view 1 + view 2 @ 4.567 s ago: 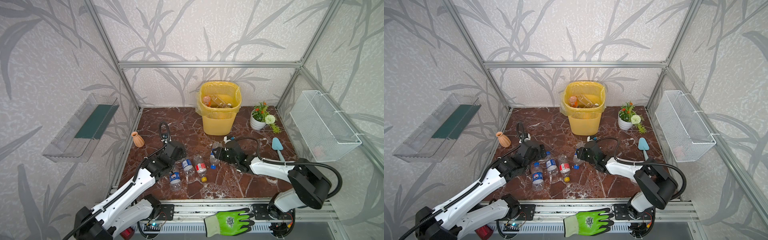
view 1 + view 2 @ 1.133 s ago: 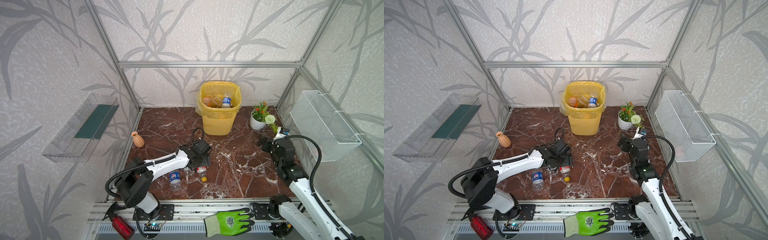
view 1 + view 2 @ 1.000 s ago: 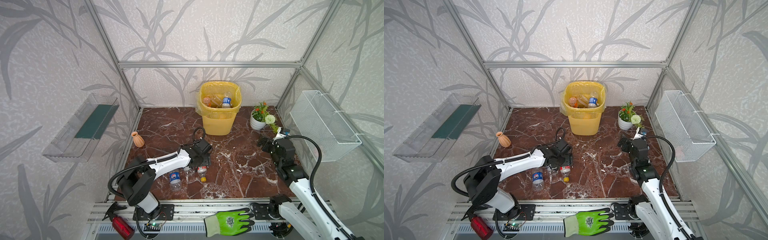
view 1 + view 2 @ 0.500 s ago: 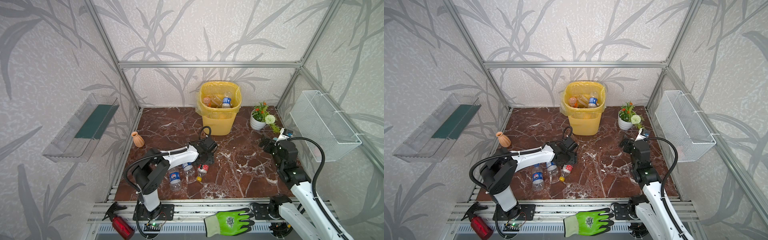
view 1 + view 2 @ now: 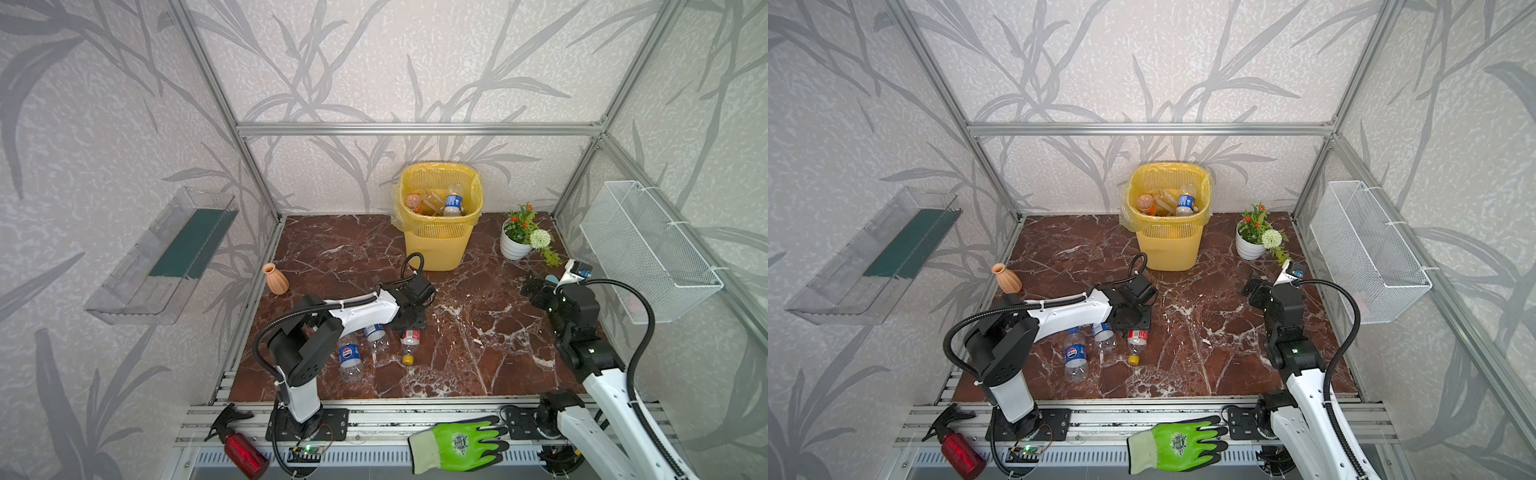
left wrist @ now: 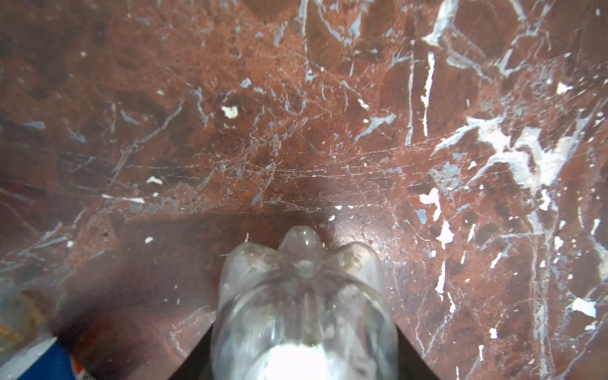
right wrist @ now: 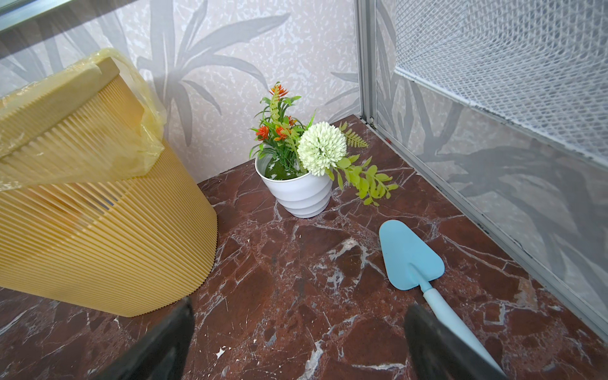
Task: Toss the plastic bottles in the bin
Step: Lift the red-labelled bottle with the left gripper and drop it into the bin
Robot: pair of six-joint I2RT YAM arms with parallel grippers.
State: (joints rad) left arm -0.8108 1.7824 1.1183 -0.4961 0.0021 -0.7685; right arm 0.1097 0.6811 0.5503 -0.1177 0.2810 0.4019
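Three plastic bottles lie on the brown marble floor, seen in both top views: a Pepsi-labelled one point(image 5: 349, 357), a blue-labelled one point(image 5: 377, 336) and a red-labelled one with a yellow cap point(image 5: 410, 338) point(image 5: 1136, 338). My left gripper point(image 5: 411, 322) points down over the red-labelled bottle's far end. In the left wrist view its dark jaws press both sides of a clear bottle base point(image 6: 302, 296), so it is shut on that bottle. The yellow bin point(image 5: 438, 241) point(image 7: 98, 214) stands at the back with several bottles inside point(image 5: 451, 203). My right gripper point(image 5: 534, 289) point(image 7: 299, 316) hovers open and empty at the right.
A white flower pot point(image 5: 515, 245) and a blue trowel point(image 7: 409, 260) sit near the right gripper. An orange vase point(image 5: 276, 279) stands at the left wall. A wire basket point(image 5: 648, 257) and a clear tray point(image 5: 166, 253) hang on the side walls. A green glove point(image 5: 457, 440) and a red spray bottle point(image 5: 245, 449) lie on the front rail.
The left gripper slid right from the bottle cluster onto the red-labelled bottle, which turned slightly, and its jaws closed on it. The right arm rose and moved right, and its gripper opened.
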